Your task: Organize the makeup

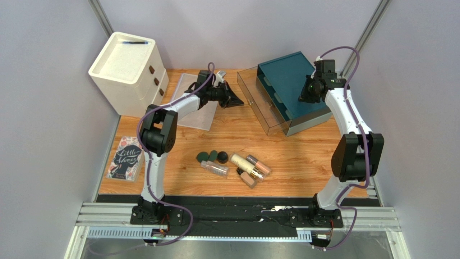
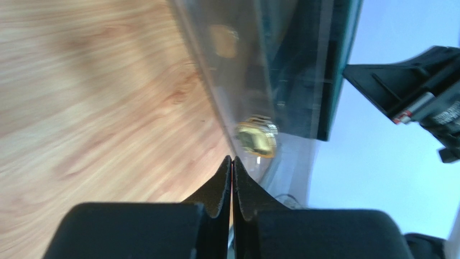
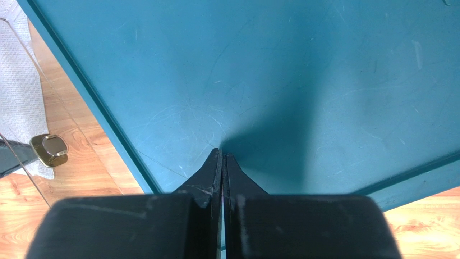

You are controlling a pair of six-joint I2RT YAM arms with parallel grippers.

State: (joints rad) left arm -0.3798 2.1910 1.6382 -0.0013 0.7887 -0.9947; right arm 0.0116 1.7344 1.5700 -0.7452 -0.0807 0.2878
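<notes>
Both are shut and empty: the left end effector (image 2: 232, 162) sits just beside the gold knob (image 2: 256, 138) of the clear case (image 1: 255, 100), the right end effector (image 3: 223, 154) over the teal organizer (image 1: 291, 81). The makeup (image 1: 233, 162) lies loose on the table (image 1: 308, 162). I'd open the left and straddle the knob squarely.

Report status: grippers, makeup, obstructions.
Left gripper shut, empty, at clear case by gold knob. Right gripper shut, over teal organizer. Makeup loose on table, untouched. Nothing blocking it.

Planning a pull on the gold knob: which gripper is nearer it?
Left. The left gripper sits just short of the knob; the right gripper is over the teal box, farther off.
</notes>
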